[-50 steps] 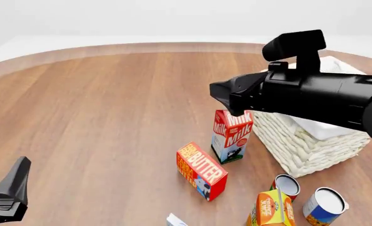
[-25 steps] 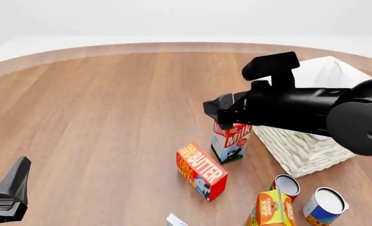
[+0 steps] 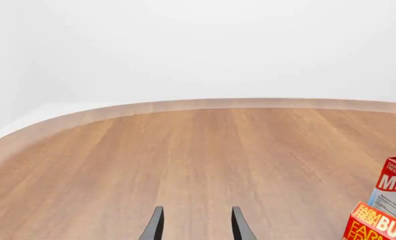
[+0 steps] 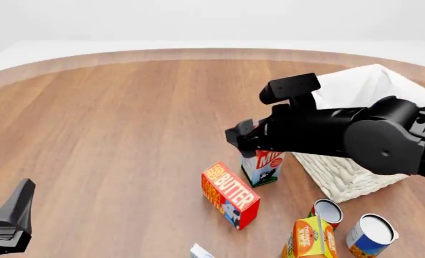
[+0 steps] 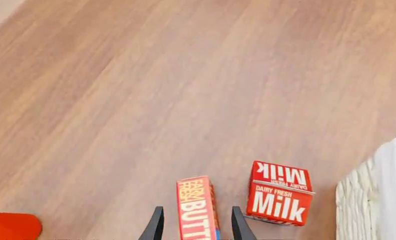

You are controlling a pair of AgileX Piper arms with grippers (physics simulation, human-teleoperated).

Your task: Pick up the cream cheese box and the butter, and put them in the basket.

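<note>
The butter [image 4: 230,194] lies on the wood table, in front of and left of the milk carton [image 4: 264,167]. Only a pale corner of the cream cheese box [image 4: 201,251] shows at the front view's bottom edge. The basket [image 4: 352,171] stands at the right, partly behind my right arm. My right gripper [image 4: 236,136] is open and empty, above the butter. In the right wrist view [image 5: 196,227] the butter [image 5: 196,206] lies below, in line with the gap between the jaws. My left gripper [image 4: 13,216] is open and empty at the front left; it also shows in the left wrist view [image 3: 195,227].
An orange-yellow juice carton [image 4: 309,239] and two open cans [image 4: 328,211] [image 4: 371,234] stand at the front right, before the basket. The milk carton [image 5: 279,197] stands close beside the butter and the basket wall [image 5: 358,200]. A red-orange shape [image 5: 9,226] shows at the right wrist view's corner.
My right arm has moved a little left and lower, to above the butter, uncovering more of the basket's liner. The left arm and the cartons have not moved.
</note>
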